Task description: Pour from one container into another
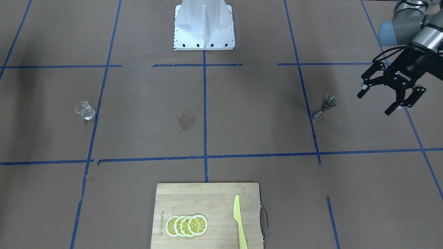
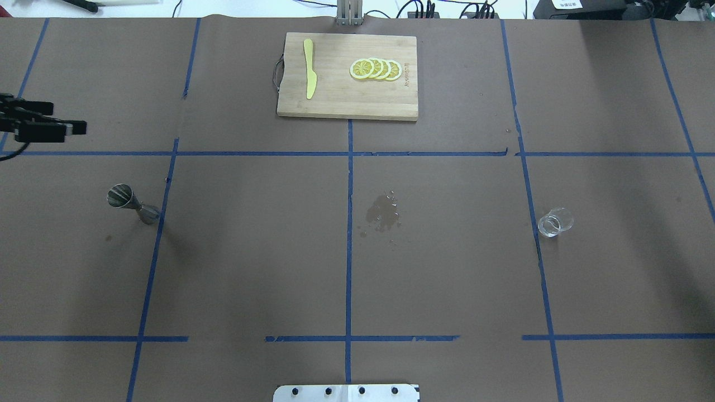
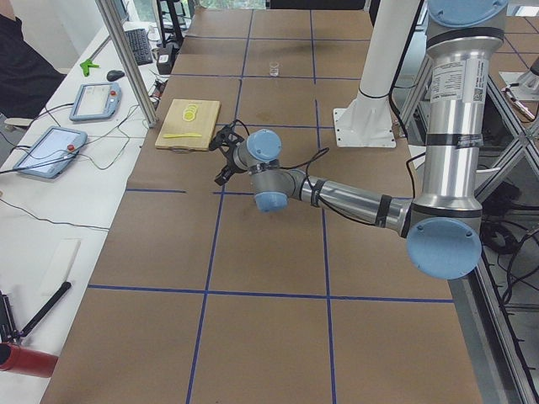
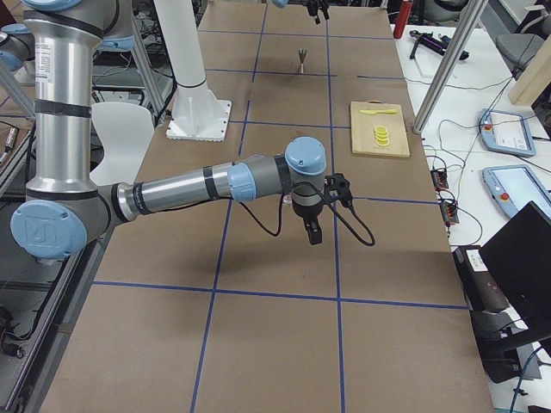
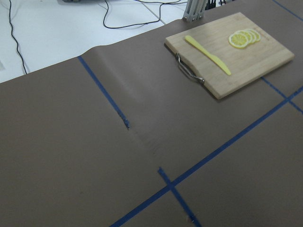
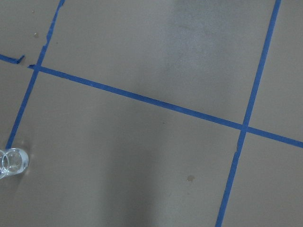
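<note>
The small clear glass measuring cup (image 1: pixel 84 110) stands on the brown table on my right side; it also shows in the overhead view (image 2: pixel 555 222) and at the right wrist view's lower left edge (image 6: pixel 12 163). Across the table on my left side stands the steel jigger (image 1: pixel 324 109) (image 2: pixel 133 204), upright, with nothing touching it. My left gripper (image 1: pixel 374 103) hovers open and empty, outboard of the jigger and well apart from it; the overhead view catches it at the left edge (image 2: pixel 72 126). My right gripper (image 4: pixel 331 206) shows in the exterior right view, open and empty.
A wooden cutting board (image 2: pixel 335 95) at the table's far edge carries lemon slices (image 2: pixel 376 68) and a yellow knife (image 2: pixel 309 68). A wet spill (image 2: pixel 382 215) marks the middle of the table. The robot's white base (image 1: pixel 204 26) stands at the near edge.
</note>
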Robot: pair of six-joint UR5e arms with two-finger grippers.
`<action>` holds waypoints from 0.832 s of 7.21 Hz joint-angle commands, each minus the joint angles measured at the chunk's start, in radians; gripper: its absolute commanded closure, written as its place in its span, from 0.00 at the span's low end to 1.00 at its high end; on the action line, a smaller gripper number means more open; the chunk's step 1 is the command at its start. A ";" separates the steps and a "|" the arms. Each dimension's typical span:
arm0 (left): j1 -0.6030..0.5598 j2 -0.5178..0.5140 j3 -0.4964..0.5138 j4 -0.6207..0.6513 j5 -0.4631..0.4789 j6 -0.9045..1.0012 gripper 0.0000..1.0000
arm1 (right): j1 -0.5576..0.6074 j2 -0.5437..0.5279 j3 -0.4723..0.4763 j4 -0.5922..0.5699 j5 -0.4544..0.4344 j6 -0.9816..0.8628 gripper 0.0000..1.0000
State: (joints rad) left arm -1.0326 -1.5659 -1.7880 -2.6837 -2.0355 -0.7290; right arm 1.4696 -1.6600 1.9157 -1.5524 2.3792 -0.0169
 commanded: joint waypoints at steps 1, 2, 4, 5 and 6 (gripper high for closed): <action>0.199 0.039 -0.097 -0.018 0.353 -0.141 0.00 | 0.011 -0.003 0.000 0.000 0.000 0.000 0.00; 0.251 0.102 -0.155 -0.018 0.483 -0.144 0.00 | 0.018 -0.003 0.000 0.000 0.000 0.000 0.00; 0.430 0.162 -0.169 -0.022 0.842 -0.156 0.00 | 0.024 -0.006 0.000 0.002 0.002 0.000 0.00; 0.486 0.187 -0.168 -0.024 0.953 -0.170 0.00 | 0.031 -0.006 0.000 0.000 0.002 0.000 0.00; 0.570 0.190 -0.168 -0.024 1.104 -0.220 0.00 | 0.035 -0.006 0.000 0.000 0.002 0.000 0.00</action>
State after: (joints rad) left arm -0.5564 -1.3911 -1.9548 -2.7065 -1.1061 -0.9060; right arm 1.4987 -1.6655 1.9160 -1.5520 2.3806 -0.0169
